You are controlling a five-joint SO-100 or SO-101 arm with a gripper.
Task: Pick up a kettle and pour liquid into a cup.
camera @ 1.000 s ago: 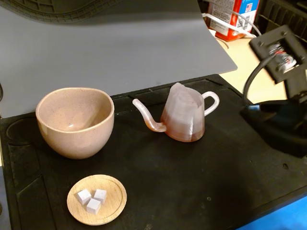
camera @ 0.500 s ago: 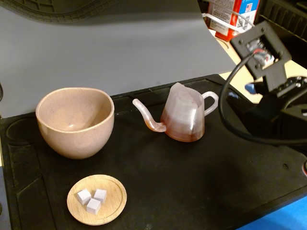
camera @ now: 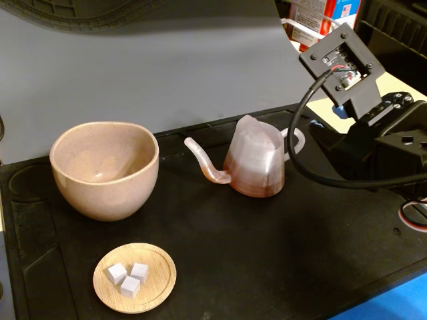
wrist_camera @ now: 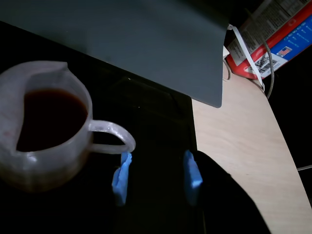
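Wrist view shows my spread fingers beside the kettle's loop handle; thin plastic, liquid-filled, so I'd grip there gently.

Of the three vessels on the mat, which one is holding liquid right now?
The kettle: the wrist view shows dark reddish liquid inside. The cup looks empty, and the wooden dish holds only white cubes.

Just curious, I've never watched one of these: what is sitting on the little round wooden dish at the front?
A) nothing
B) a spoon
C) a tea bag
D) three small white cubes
D: in the fixed view the wooden dish holds three small white cubes clustered together.
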